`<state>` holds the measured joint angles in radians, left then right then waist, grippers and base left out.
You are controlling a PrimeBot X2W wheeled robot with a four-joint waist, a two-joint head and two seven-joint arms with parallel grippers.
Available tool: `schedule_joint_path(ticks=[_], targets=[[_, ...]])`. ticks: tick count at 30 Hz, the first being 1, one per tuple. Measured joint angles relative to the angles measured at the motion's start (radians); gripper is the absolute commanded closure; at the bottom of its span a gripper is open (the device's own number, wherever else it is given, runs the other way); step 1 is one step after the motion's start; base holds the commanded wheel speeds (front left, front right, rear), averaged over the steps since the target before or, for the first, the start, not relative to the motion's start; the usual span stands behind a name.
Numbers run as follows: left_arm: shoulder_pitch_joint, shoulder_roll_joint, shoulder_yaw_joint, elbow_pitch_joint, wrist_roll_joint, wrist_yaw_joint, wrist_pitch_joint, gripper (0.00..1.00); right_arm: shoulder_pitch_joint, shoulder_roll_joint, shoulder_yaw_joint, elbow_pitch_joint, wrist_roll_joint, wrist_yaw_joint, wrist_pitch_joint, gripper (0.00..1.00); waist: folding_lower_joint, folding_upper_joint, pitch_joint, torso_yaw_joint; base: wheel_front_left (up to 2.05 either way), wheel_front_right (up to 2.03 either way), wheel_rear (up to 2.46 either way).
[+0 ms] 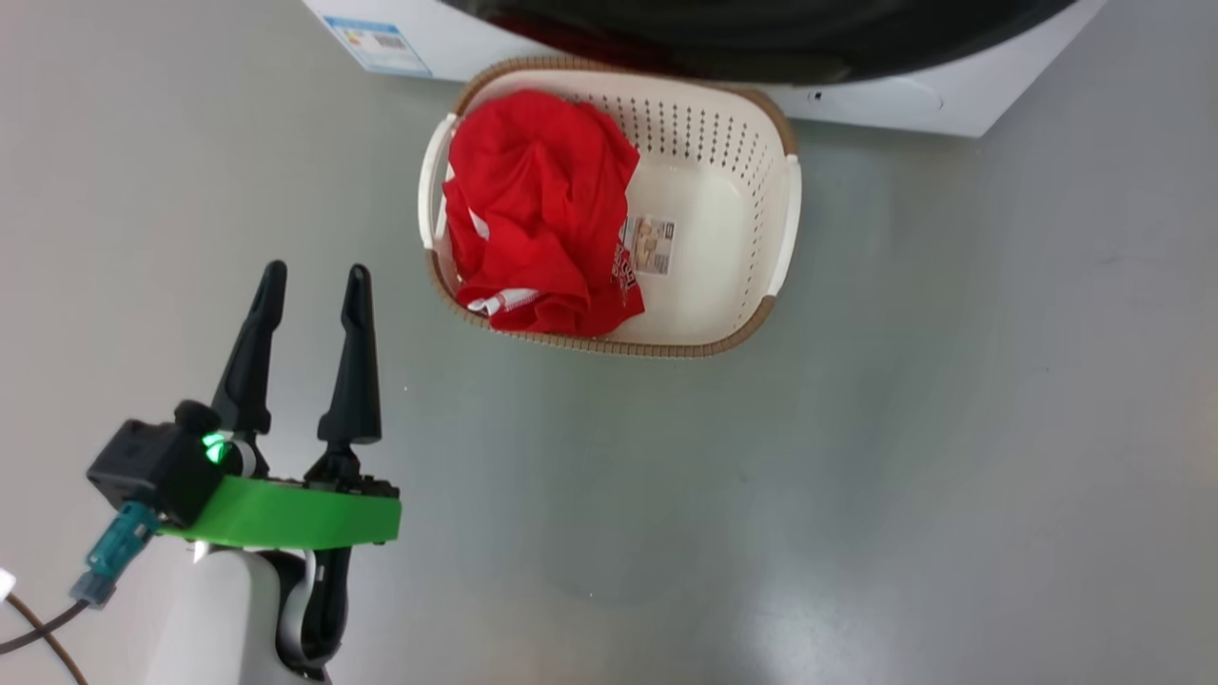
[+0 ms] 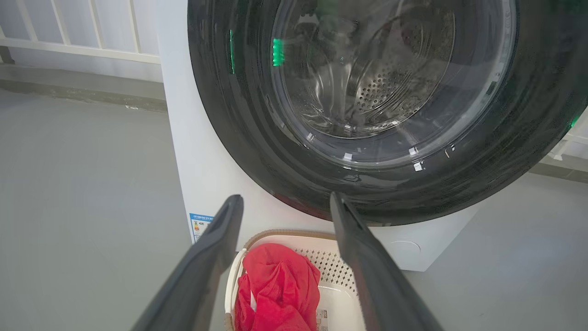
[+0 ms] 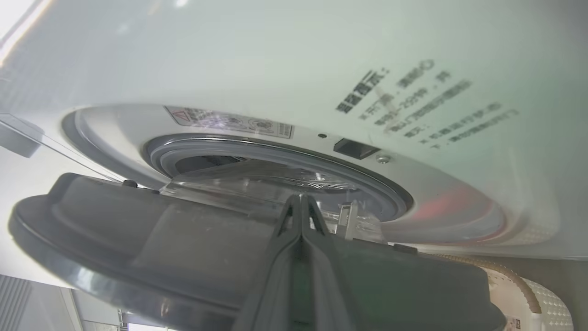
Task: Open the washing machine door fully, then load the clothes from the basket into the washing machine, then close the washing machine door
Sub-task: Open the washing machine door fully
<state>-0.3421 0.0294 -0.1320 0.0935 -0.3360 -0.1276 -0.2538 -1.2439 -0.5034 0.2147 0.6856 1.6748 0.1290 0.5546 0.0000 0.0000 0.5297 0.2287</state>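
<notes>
Spread left tool (image 1: 316,269): clothes (image 1: 533,209) in basket (image 1: 780,219) at 2 o'clock, apart. Pressed-together right tool (image 3: 301,204): over ajar washing machine door (image 3: 138,239) inner face.

The basket (image 1: 709,133) sits on the floor (image 1: 856,476) directly before the washing machine (image 1: 885,95), far rim beneath the washing machine door (image 1: 761,38). The clothes (image 1: 538,209) lie in its left half, a sticker (image 1: 650,244) on the bottom just right of them. The left claw (image 1: 317,276) is left of the basket, nearer the robot, apart from it.

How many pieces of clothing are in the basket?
1: a red garment lies in the left half of the basket; another piece may be hidden under it.
</notes>
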Motion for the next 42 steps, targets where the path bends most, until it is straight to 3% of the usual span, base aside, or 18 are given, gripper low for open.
schedule_joint_path(ticks=[19, 42], targets=[[0.083, 0.001, 0.006, 0.040, 0.009, 0.000, 0.000, 0.00, 0.274, 0.073, -0.014, -0.046, 0.026, 0.000, 0.088, 1.00, 0.0000, 0.0000, -0.176, -0.012, 0.00, 0.00, 0.00], [0.118, 0.001, 0.025, 0.052, 0.028, 0.000, 0.000, 0.00, 0.365, 0.113, -0.052, -0.105, 0.003, 0.000, 0.093, 1.00, 0.0000, 0.0000, -0.240, -0.020, 0.00, 0.00, 0.00]])
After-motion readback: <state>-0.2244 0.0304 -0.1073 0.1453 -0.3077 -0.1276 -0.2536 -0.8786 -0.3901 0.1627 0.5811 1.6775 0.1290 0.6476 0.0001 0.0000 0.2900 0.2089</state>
